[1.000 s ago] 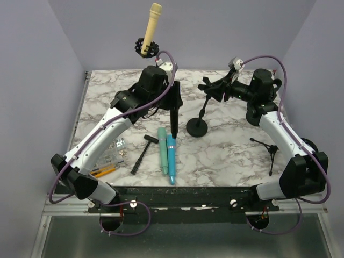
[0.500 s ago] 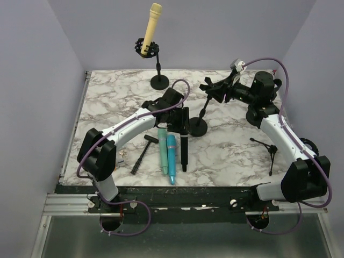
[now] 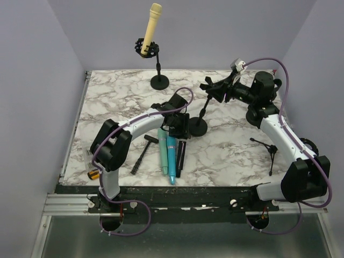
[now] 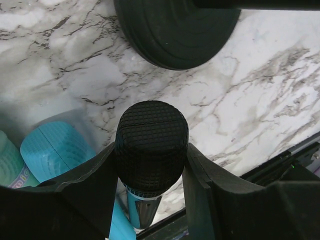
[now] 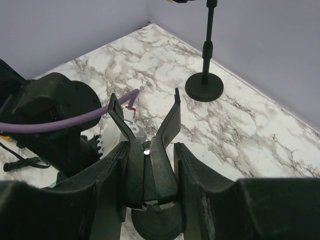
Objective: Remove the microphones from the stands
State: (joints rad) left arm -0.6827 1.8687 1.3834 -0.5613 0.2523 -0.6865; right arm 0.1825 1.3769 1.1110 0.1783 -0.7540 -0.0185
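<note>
The left tool (image 3: 179, 129) is closed partway on the black mic (image 4: 151, 137) and grips it by its round head. The mic is off the stand (image 3: 203, 110). It stretches toward the front of the bench (image 3: 118, 97), just beside a blue tube (image 3: 171, 156). I cannot tell if its far end touches the bench. The right tool (image 5: 149, 167) is closed partway on the clip (image 5: 146, 127) at the top of the stand. The stand's round foot (image 4: 175, 30) sits near the mic's head.

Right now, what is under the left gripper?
The black microphone, held in its jaws, with a blue marker beside it and the marble table below. From above, the left gripper covers the microphone's head.
</note>
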